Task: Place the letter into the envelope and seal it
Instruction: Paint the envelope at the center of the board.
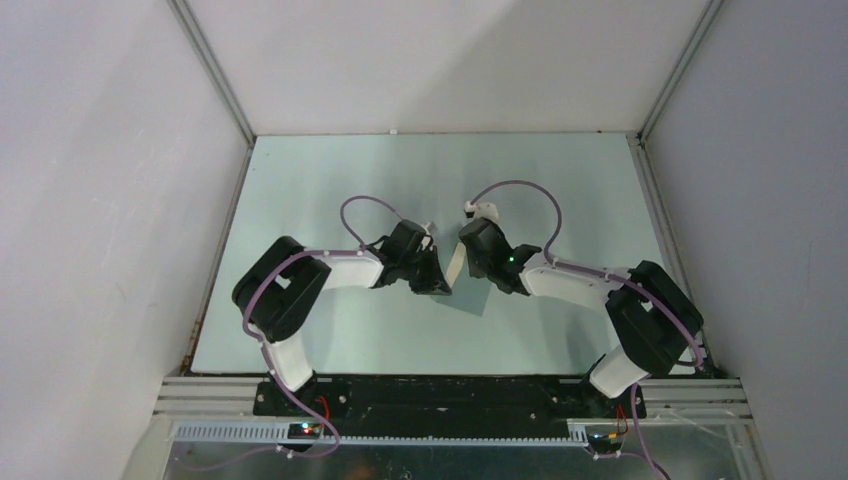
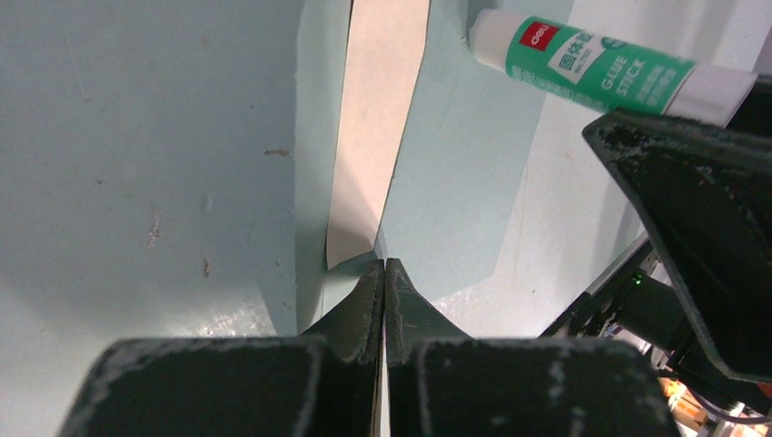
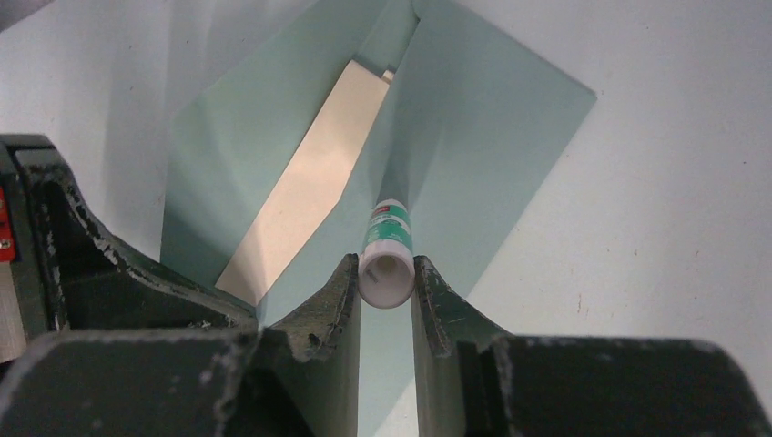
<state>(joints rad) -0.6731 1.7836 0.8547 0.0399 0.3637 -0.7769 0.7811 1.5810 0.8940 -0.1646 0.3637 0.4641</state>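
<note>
The left tool [image 2: 384, 273] is pinched fully closed, its two dark fingers pressed together on the near edge of the flat teal-grey paper envelope [image 3: 482, 118], right at the fold where the corner of the tan sheet ends. From that grip, in the left wrist view, the thin tan-beige paper letter [image 3: 300, 191] runs away toward 12 o'clock as a narrow strip showing in the envelope's opening, with teal paper on both sides of it; the rest of the sheet is hidden inside.

The right tool [image 3: 385, 278] is clamped on a white glue stick with a green printed label [image 2: 592, 66], one finger on each side of the tube's hollow white end. The stick points toward 12 o'clock from these fingers, over the envelope's crease, with the tan strip at about 10 o'clock from it. Seen from the left wrist, the stick lies at 1 o'clock from the closed fingers, its white far end at the teal paper; whether it touches cannot be told.

In the top view both arms meet near the middle of the pale green worktop [image 1: 330, 190], the left one reaching toward 3 o'clock and the right one toward 9 o'clock. The envelope stands tilted between them, and a shadow falls on the worktop at 12 o'clock from it.
</note>
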